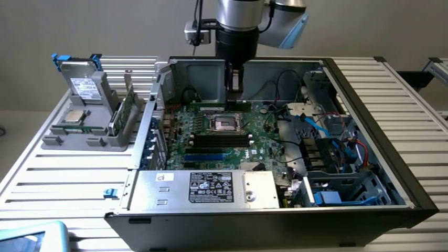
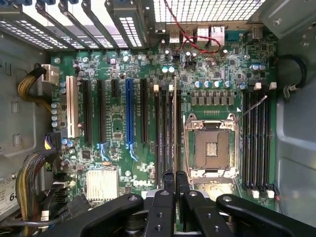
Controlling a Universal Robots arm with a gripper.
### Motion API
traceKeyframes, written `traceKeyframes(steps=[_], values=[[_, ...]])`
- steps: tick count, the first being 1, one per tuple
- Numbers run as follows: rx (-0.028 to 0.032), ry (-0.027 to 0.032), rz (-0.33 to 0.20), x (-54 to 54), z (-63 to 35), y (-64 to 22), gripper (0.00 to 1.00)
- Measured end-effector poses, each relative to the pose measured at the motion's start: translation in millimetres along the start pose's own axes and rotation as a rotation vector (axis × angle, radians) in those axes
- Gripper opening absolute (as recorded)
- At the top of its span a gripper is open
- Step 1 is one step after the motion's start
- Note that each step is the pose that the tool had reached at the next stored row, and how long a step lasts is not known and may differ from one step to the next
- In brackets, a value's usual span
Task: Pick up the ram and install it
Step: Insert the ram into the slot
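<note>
My gripper [image 1: 234,89] reaches down into the open computer case [image 1: 364,131], over the back of the motherboard [image 1: 259,142]. It is shut on the ram [image 1: 218,104], a thin green stick lying level just behind the CPU socket [image 1: 227,123]. In the wrist view the ram [image 2: 176,118] shows edge-on between the black fingertips [image 2: 169,180], lined up along the bank of black memory slots [image 2: 163,133] beside the CPU socket [image 2: 211,148]. I cannot tell whether it touches a slot. Another bank of memory slots [image 2: 256,138] lies on the socket's other side.
A grey power supply [image 1: 203,186] fills the case's near side. Cables and drive bays [image 1: 329,147] crowd the exterior view's right. A grey parts rack [image 1: 87,118] with a green card [image 1: 123,113] stands outside at the exterior view's left. Expansion slots [image 2: 129,113] and a heatsink [image 2: 102,184] flank the memory slots.
</note>
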State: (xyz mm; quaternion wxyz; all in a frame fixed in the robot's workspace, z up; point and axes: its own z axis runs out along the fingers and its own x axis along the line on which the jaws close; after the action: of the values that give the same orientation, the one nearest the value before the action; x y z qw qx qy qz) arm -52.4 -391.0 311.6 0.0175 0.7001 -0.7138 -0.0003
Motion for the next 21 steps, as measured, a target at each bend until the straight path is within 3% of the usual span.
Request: traceKeyframes(steps=[2, 8, 21], values=[[-0.0009, 0.0021, -0.002, 0.6, 2.1, -0.9, 0.13], [-0.0007, 0.0212, -0.002, 0.9, 7.3, -2.0, 0.13], [-0.0006, 0.0274, -0.002, 0.3, 30.6, -3.4, 0.13]])
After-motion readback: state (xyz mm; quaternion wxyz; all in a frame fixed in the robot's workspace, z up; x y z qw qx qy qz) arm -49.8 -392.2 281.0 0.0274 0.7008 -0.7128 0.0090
